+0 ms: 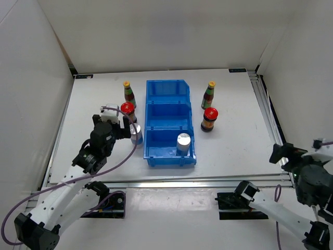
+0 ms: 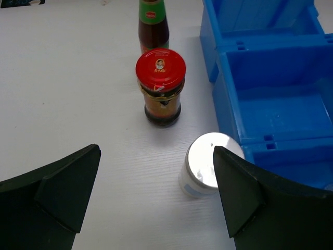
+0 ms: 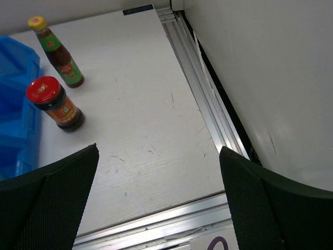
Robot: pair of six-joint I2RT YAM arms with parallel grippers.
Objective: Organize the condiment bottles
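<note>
L tool (image 2: 156, 150) spread by silver-topped wht shaker (image 2: 207, 165).

Looks like a robotics lab test cell to me, not a kitchen: the blue bin (image 1: 167, 103) sits on a plain white table (image 1: 234, 140) boxed in by blank white panels (image 1: 156, 31) behind it and on both sides. In front of the bin there's an aluminium extrusion rail (image 1: 208, 180) with two robot arms (image 1: 57, 195) bolted along that edge. A few condiment bottles (image 1: 209, 119) stand on either side of the bin.
</note>
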